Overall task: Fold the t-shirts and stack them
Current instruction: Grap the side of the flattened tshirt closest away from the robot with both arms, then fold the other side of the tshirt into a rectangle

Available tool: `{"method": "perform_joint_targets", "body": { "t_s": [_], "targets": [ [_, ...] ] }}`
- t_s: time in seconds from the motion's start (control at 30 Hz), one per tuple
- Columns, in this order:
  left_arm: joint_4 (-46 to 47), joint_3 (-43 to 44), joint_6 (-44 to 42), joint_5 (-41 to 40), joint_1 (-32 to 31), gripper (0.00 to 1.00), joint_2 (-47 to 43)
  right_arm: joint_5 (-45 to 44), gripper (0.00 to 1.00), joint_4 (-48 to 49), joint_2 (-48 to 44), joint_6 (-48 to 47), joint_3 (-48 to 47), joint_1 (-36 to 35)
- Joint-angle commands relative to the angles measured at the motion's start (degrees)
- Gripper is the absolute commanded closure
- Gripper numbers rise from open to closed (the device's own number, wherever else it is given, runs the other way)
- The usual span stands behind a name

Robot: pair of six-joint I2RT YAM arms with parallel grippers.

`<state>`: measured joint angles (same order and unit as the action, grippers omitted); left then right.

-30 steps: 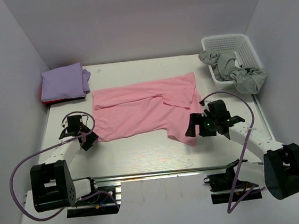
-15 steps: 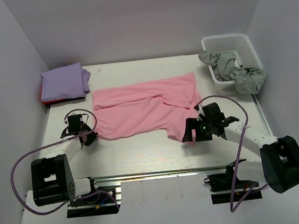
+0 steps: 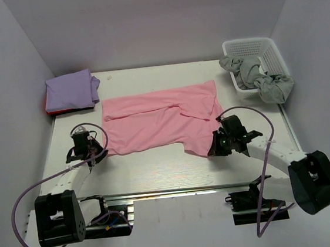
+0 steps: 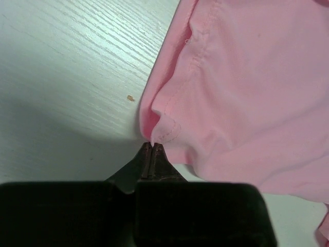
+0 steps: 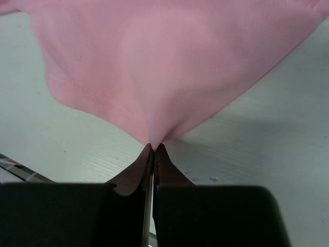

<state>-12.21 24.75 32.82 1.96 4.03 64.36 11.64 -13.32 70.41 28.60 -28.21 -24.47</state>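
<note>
A light pink t-shirt (image 3: 158, 119) lies spread across the middle of the table. My left gripper (image 3: 99, 151) pinches its near left corner (image 4: 164, 131), jaws shut on the hem. My right gripper (image 3: 214, 151) is shut on the shirt's near right edge (image 5: 154, 136), and the cloth rises in a peak from the jaw tips. A folded lavender t-shirt (image 3: 70, 90) rests on a red t-shirt (image 3: 54, 112) at the back left; only a thin red edge shows.
A white basket (image 3: 261, 57) stands at the back right with grey cloth (image 3: 257, 78) spilling over its rim. White walls close in the table on three sides. A metal rail (image 3: 178, 190) runs along the near edge.
Both grippers moved in to the pink shirt's near corners and closed on the cloth. The right arm moved only slightly at the hem.
</note>
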Motion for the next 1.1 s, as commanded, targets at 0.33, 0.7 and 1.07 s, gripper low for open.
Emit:
{"method": "perform_joint_targets", "body": {
  "t_s": [0.33, 0.7, 1.07],
  "targets": [
    [2.71, 4.68, 1.55, 6.04, 0.19, 1.00, 0.94, -4.78, 1.00, 7.60, -9.77, -1.18, -1.94, 0.12],
    [-1.06, 20.85, 2.69, 0.25, 0.19, 1.00, 13.06, -22.88, 1.00, 11.48, -1.16, -1.62, -14.93, 2.58],
    [0.86, 35.53, 1.55, -0.73, 0.19, 1.00, 25.62, -24.65, 1.00, 12.79, 10.52, -5.48, -28.81, 6.71]
  ]
}}
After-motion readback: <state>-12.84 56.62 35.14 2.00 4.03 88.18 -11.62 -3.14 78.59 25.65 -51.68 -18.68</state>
